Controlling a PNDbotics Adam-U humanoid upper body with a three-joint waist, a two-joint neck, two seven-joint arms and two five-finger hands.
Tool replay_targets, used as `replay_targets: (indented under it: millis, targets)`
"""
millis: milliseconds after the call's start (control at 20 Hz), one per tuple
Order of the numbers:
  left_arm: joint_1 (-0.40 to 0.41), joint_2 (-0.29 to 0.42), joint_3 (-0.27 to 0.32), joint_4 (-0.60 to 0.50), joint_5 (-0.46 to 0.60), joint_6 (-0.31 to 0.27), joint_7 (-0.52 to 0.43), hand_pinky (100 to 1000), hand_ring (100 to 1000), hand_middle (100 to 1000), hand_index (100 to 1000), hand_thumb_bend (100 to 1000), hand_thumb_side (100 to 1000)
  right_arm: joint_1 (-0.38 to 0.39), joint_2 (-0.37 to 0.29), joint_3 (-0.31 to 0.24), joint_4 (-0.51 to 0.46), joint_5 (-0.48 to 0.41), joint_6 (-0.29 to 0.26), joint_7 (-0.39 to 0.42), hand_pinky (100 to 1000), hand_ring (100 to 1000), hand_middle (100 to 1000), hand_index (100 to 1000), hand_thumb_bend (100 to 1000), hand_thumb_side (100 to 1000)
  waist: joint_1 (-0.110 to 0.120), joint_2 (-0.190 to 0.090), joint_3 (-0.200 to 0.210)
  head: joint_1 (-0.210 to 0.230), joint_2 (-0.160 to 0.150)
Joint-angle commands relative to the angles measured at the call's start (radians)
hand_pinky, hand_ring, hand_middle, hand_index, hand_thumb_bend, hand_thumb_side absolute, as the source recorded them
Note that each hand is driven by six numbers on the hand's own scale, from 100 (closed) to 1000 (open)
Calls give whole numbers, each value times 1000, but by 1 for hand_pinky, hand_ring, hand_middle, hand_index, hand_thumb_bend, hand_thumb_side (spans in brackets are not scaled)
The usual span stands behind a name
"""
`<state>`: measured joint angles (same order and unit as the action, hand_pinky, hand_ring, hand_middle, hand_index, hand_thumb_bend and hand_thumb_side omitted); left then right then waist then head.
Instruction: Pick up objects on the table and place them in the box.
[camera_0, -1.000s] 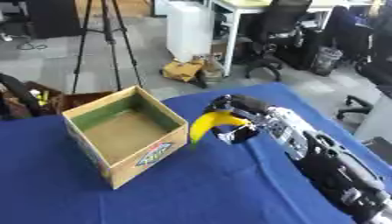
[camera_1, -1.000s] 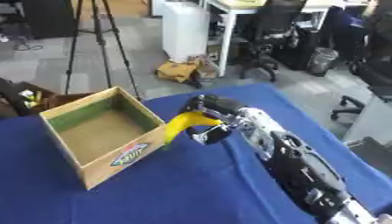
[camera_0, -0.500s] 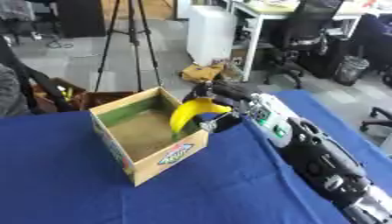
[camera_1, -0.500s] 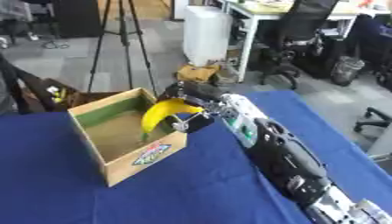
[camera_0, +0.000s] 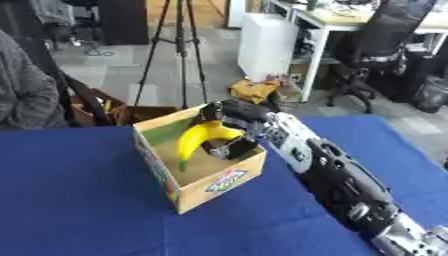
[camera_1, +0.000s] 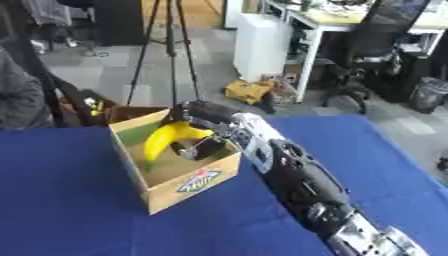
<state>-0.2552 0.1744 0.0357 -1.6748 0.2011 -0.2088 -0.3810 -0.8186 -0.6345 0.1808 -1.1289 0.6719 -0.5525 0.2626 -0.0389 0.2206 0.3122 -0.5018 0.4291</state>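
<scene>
Left eye view: a desk (camera_0: 79, 200) under a blue cloth fills the lower part of the scene. On it stands an open cardboard box (camera_0: 219, 182), green on its inner walls, with a printed label on its front side. The robot's right arm reaches in from the lower right, over the box's near right corner. Its right hand (camera_0: 229, 145) grasps a yellow banana (camera_0: 199, 141), fingers curled round it, holding it above the box, tip pointing down toward the floor of the box.

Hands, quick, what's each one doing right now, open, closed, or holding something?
Right hand: fingers curled round the banana, holding it over the open box.
Left hand: not in view, cannot be told.
</scene>
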Motion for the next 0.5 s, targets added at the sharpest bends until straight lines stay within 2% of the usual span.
replay_targets:
  millis: [50,500]
  targets:
    - [-12,7,-7,-24,7,-5,-8,727,703,480,669,219,973,-20,-11,-3,22,39,-12,7,746,787,644,728,100,238,7,-9,5,-13,-14]
    - [-6,1,-7,-23,-5,-15,-11,728,706,479,670,216,986,-9,1,-22,123,147,-14,-23,744,800,646,729,100,280,17,19,9,-23,-17]
